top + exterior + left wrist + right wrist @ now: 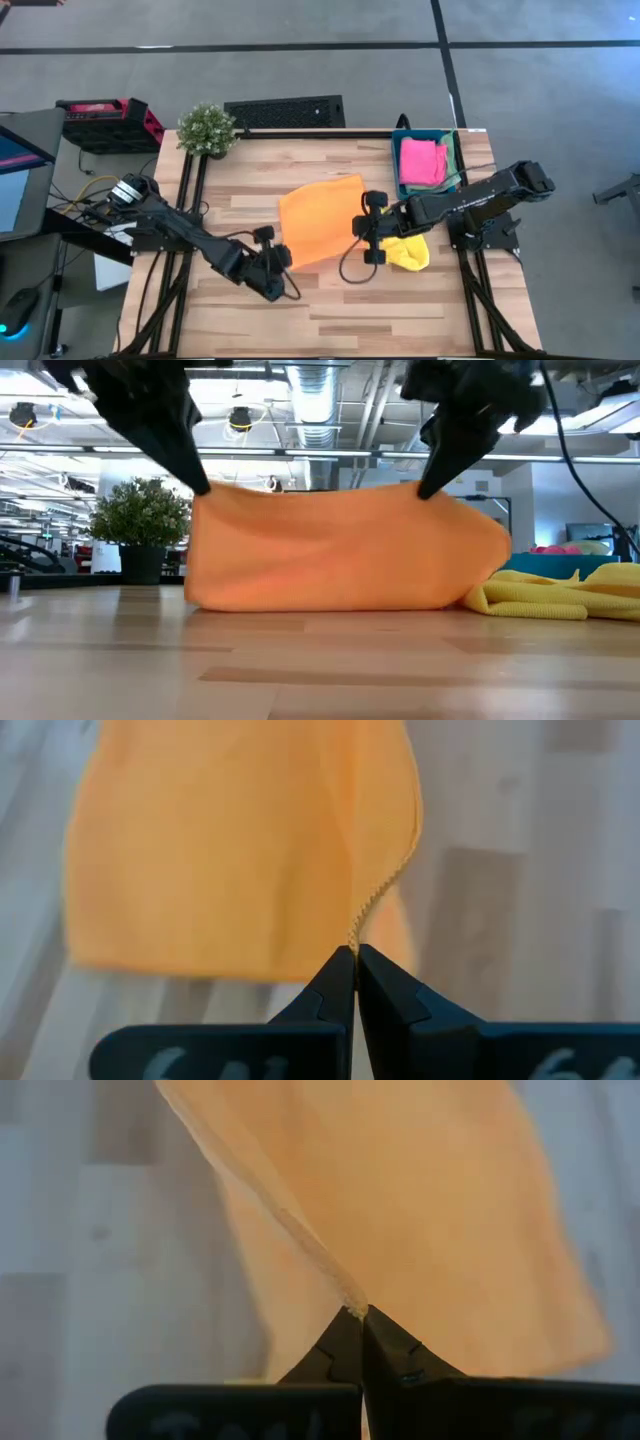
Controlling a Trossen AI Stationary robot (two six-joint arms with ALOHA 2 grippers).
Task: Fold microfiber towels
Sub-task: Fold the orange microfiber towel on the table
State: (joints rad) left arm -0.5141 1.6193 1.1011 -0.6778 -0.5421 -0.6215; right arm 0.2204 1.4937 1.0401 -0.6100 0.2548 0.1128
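Observation:
The orange towel stands at mid-table, its near side lifted and its far part lying on the wood. My left gripper is shut on its near left corner. My right gripper is shut on its near right corner. A yellow towel lies crumpled on the table under my right arm. A pink towel lies in the teal bin over a green one. My left gripper pinches the orange towel's corner between its two fingertips, slanting down from the near left. The corner is lifted clear and the cloth hangs below it. My right gripper pinches the other near corner between its fingertips, slanting down from the right. The top edge runs nearly level between both grippers, and the lower part rests on the table.
A potted plant stands at the table's far left corner. The bin stands at the far right corner. Bare wood lies toward the near edge.

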